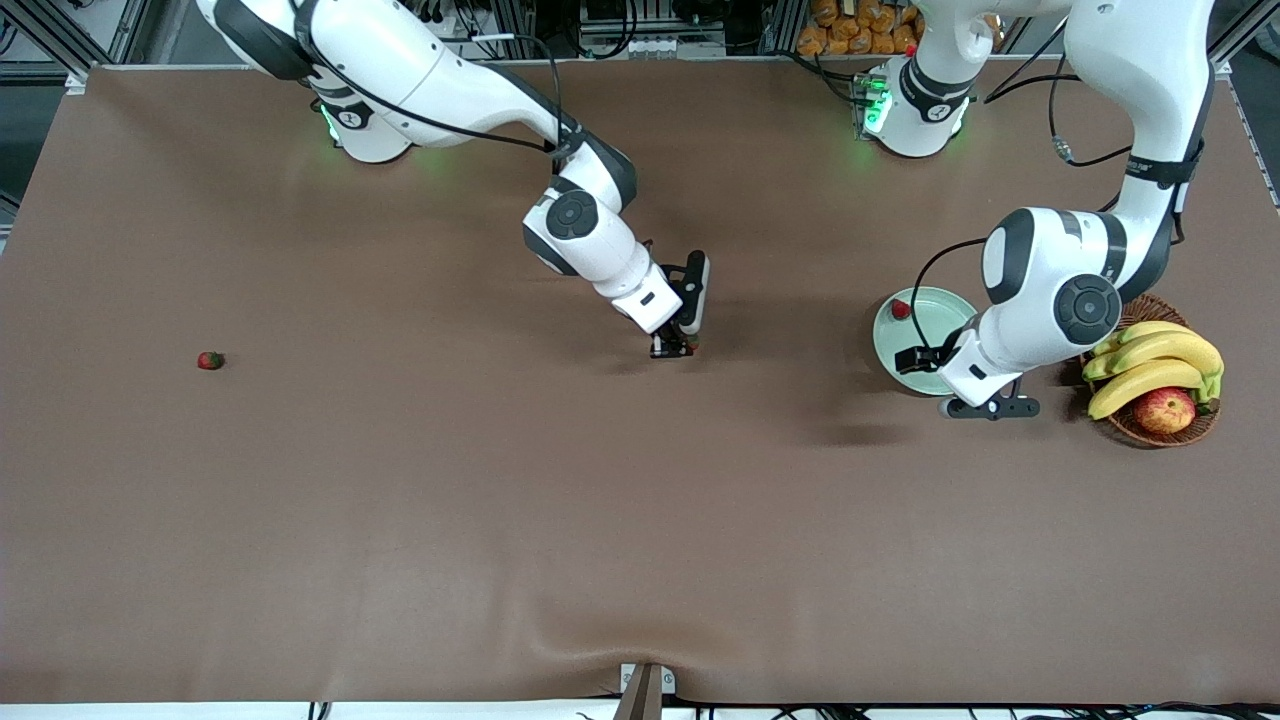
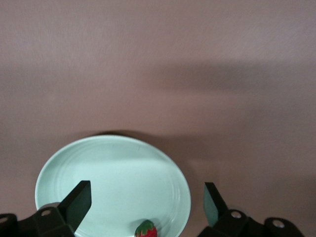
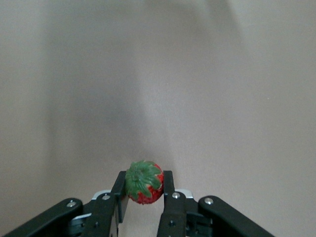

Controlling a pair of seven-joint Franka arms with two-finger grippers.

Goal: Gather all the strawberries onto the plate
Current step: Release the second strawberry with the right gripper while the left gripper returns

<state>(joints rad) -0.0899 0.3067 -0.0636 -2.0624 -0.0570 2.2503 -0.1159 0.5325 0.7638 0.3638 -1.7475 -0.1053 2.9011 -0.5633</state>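
Gripping strawberry [image 3: 143, 182], your right gripper [image 3: 143, 197] ferries it over mid-table; left gripper [image 2: 147, 203] gapes over plate, berry [image 2: 146, 229] dropped.

The left arm hides part of your plate [image 1: 915, 335]; the picture's edge cuts the strawberry [image 2: 146, 230] on it — and the basket [image 1: 1160, 428] is half hidden by bananas [image 1: 1150, 362].

A wide table covered in a plain matte brown cloth [image 1: 400, 520] filled nearly the whole front view, its surface softly shadowed and slightly rippled along the edge nearest the camera. Along the top edge stood grey aluminium framing [image 1: 60, 30] with tangled black cables [image 1: 600, 25]. A pile of orange-brown rounded items [image 1: 850, 28] sat there too.
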